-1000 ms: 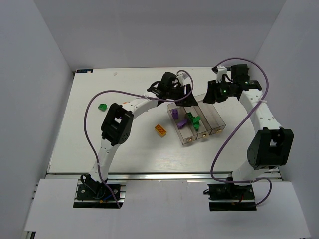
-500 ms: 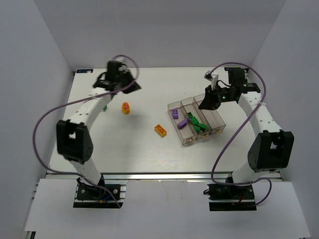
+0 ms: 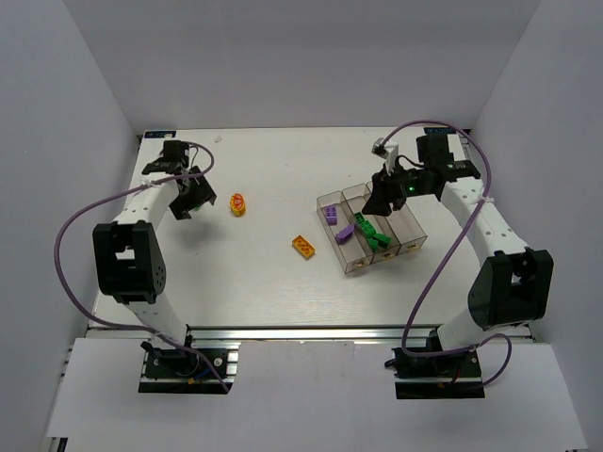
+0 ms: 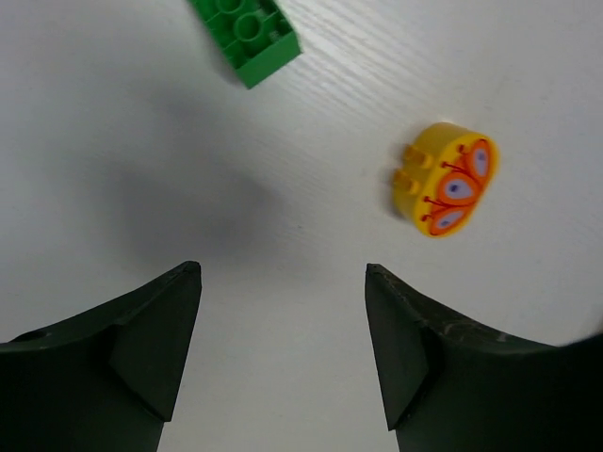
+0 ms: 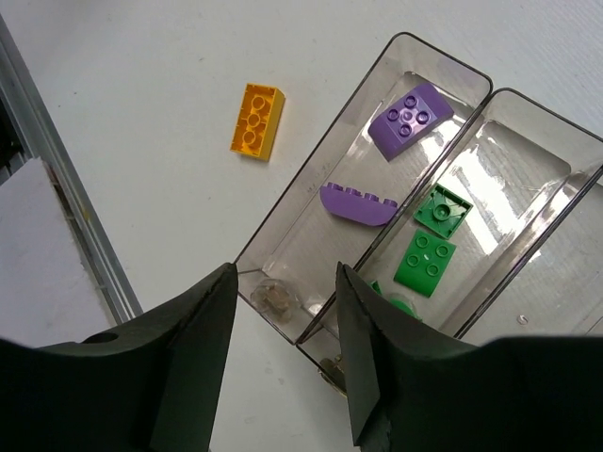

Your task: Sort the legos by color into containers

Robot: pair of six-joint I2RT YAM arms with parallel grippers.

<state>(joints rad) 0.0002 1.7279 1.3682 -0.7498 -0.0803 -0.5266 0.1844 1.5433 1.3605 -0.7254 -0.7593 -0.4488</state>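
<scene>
Three joined clear bins [image 3: 359,266] stand right of centre. The left bin [image 5: 306,247] holds two purple bricks [image 5: 410,118]. The middle bin holds green bricks [image 5: 426,264]. An orange brick [image 3: 303,245] lies on the table left of the bins and also shows in the right wrist view [image 5: 256,121]. A yellow round brick with a butterfly print [image 3: 238,203] [image 4: 445,179] and a green brick [image 4: 245,33] lie at the far left. My left gripper [image 3: 188,198] [image 4: 283,270] is open and empty, just short of them. My right gripper [image 3: 382,193] [image 5: 285,270] is open and empty above the bins' far end.
White walls enclose the table on three sides. The metal rail of the table's near edge [image 5: 57,179] shows in the right wrist view. Purple cables loop off both arms.
My left arm has swung from the bins to the far left and come down beside the yellow and green bricks. My right gripper has moved left, over the bins.
</scene>
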